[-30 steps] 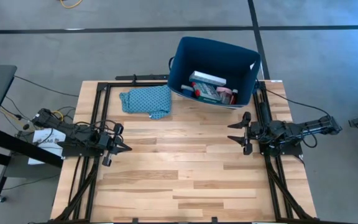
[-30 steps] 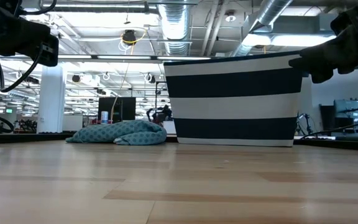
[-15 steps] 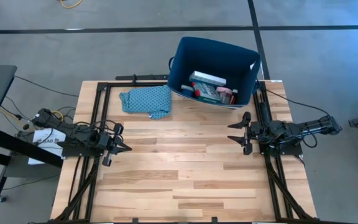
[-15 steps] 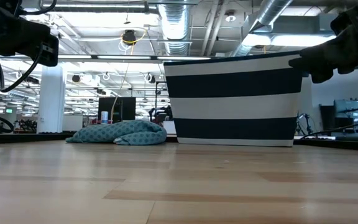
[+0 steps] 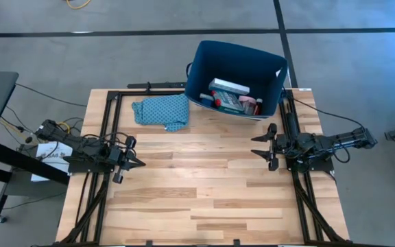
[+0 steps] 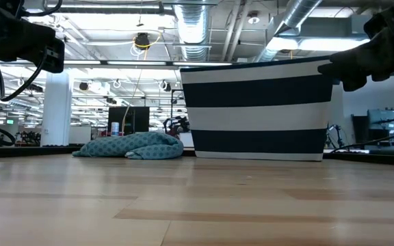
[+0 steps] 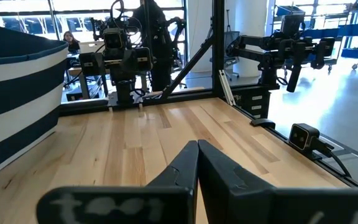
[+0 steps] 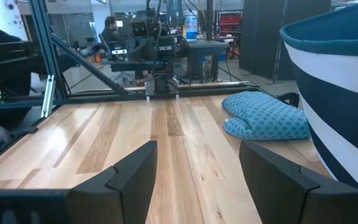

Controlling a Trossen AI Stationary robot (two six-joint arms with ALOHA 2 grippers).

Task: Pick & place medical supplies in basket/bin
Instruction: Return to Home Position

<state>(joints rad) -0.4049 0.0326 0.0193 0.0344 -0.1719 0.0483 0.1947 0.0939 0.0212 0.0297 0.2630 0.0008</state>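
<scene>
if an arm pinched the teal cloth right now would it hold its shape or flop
Probably floppy: the teal cloth lies crumpled in soft folds beside the blue bin, so a pinched corner would likely lift while the rest drapes. It looks thin and light; a push would likely bunch it rather than slide it whole.

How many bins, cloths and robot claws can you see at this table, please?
bin: 1
cloth: 1
claws: 2, the left claw shut and the right claw open
Total: 4
</scene>
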